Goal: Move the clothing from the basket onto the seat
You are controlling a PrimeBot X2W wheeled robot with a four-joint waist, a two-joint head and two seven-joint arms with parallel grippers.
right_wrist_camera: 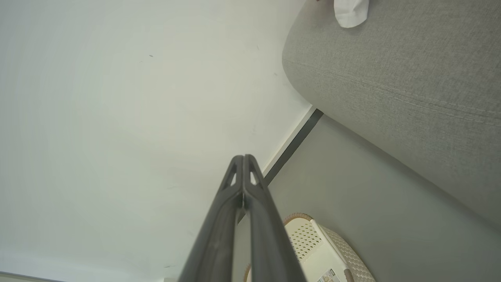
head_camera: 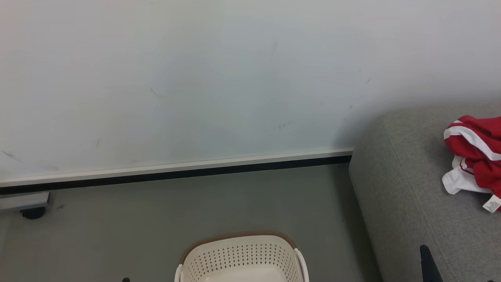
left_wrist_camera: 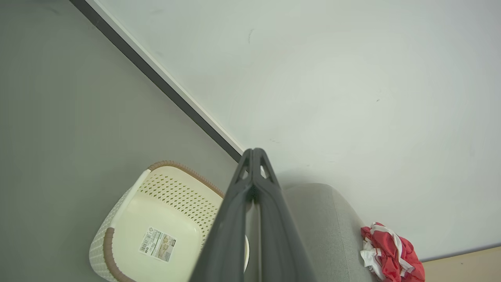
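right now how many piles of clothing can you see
1: a red and white heap of clothing on the grey seat. It may hold more than one garment. The basket on the floor has none showing, though the left gripper hides part of it.

The left gripper (left_wrist_camera: 254, 153) has its two dark fingers pressed flat together up to the tips, empty. The right gripper (right_wrist_camera: 243, 158) is closed and empty the same way. In the head view, one of its dark fingers rises from the lower right edge.
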